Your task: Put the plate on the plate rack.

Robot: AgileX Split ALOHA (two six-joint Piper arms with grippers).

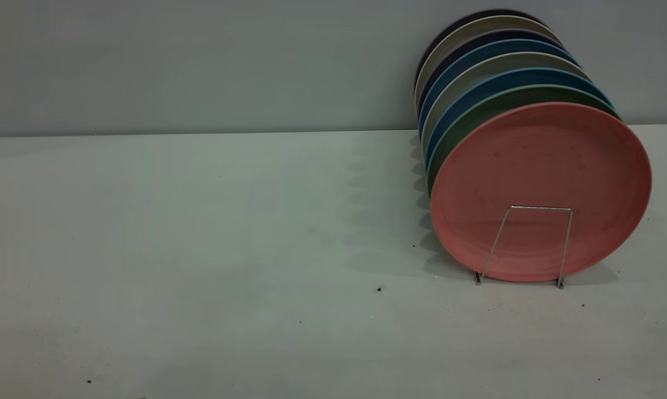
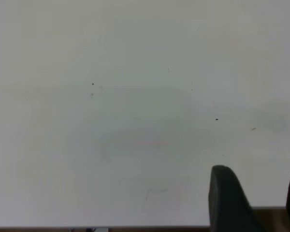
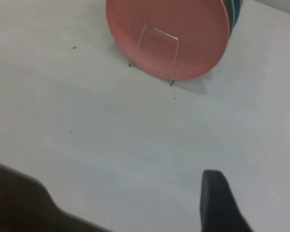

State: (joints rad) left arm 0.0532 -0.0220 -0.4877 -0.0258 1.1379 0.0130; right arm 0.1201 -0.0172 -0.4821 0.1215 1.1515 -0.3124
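While it stands on edge at the right of the exterior view, the salmon-pink plate [image 1: 538,166] turns its flat face to the camera, leaning slightly back against a teal-green plate [image 1: 477,113] and the blue plates [image 1: 466,100] filed behind it. It sits in the silver wire plate rack [image 1: 524,244], whose front loop crosses its lower face. Only the wrist views show grippers: the left gripper [image 2: 253,198] above bare white table [image 2: 111,121], the right gripper [image 3: 251,203] well apart from the plate, fingers spread, holding nothing.
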